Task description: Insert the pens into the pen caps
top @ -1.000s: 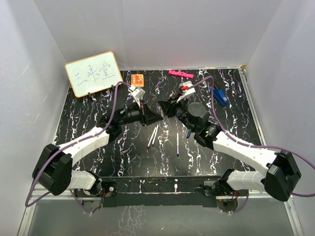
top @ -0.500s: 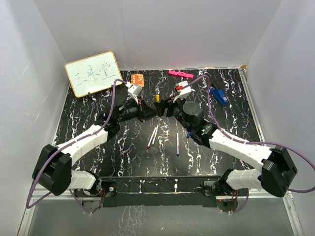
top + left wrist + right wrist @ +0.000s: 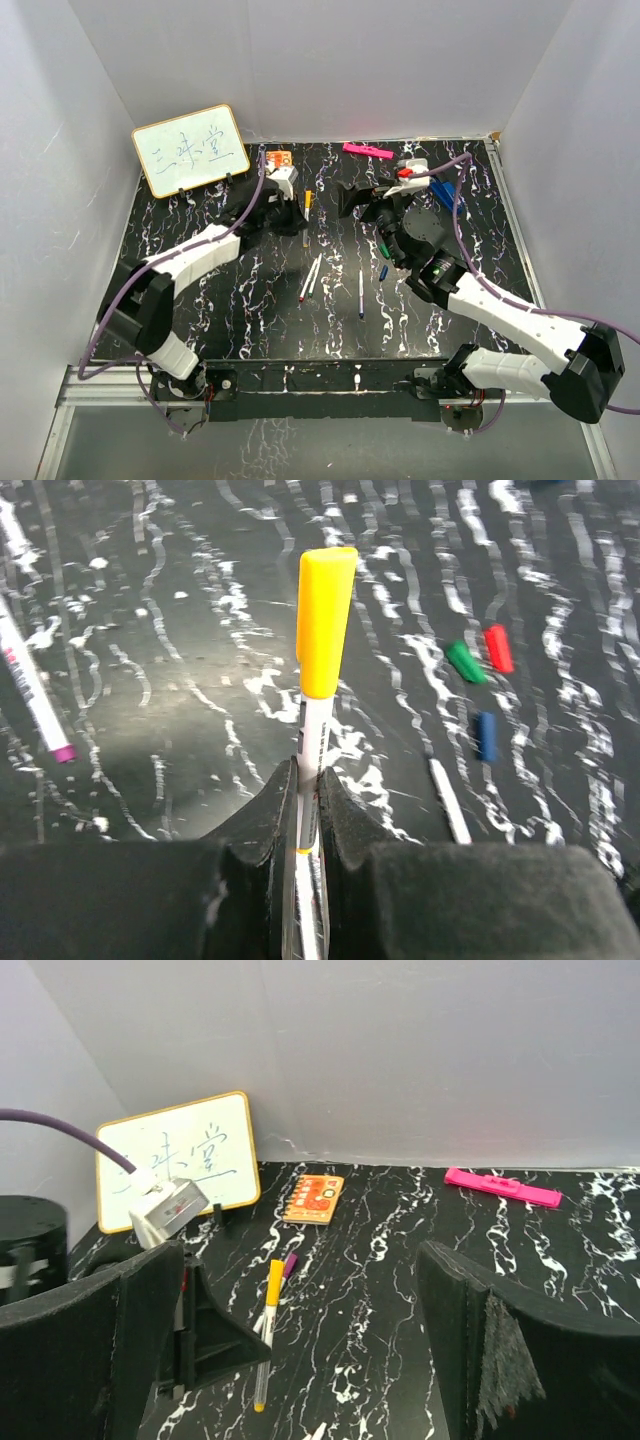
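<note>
Left end effector (image 3: 308, 785) grips the capped yellow pen (image 3: 313, 730); right end effector (image 3: 300, 1260) spread wide, empty; green cap (image 3: 462, 661), red cap (image 3: 497, 648), blue cap (image 3: 485, 735) lie loose.

White walls (image 3: 350, 70), black white-veined tabletop (image 3: 250, 320)

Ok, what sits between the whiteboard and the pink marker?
A small orange card lies flat between whiteboard and pink marker; seen in right wrist view.
</note>
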You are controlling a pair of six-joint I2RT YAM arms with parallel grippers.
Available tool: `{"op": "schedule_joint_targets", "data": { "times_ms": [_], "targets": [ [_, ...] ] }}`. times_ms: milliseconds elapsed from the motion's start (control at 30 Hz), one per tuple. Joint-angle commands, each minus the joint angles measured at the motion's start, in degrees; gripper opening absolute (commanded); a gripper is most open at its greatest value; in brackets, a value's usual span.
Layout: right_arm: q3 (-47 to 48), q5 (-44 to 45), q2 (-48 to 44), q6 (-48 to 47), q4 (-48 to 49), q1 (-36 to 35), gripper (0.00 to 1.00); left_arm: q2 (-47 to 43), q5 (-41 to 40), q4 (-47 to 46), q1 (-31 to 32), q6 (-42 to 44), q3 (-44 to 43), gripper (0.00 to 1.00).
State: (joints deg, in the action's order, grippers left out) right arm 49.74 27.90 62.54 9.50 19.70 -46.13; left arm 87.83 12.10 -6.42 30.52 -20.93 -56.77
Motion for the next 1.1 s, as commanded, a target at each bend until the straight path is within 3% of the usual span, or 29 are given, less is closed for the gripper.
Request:
{"op": "schedule_joint_targets", "data": {
  "times_ms": [0, 400, 1067],
  "targets": [
    [-0.7, 4.6, -1.5, 1.1, -1.2, -0.2, 0.98, 6.7, -11.7, 11.1, -0.2, 1.7, -8.8, 0.0],
    [-3.2, 5.8, -2.0, 3.0, -3.3, -0.2, 0.98, 23.2, -23.2, 21.1, -1.1, 2.8, -24.6, 0.0],
    [-3.4, 6.5, -0.5, 4.0, -4.3, -0.2, 0.98, 33.7, -23.7, 25.4, -4.1, 1.2, -33.1, 0.0]
  ]
}}
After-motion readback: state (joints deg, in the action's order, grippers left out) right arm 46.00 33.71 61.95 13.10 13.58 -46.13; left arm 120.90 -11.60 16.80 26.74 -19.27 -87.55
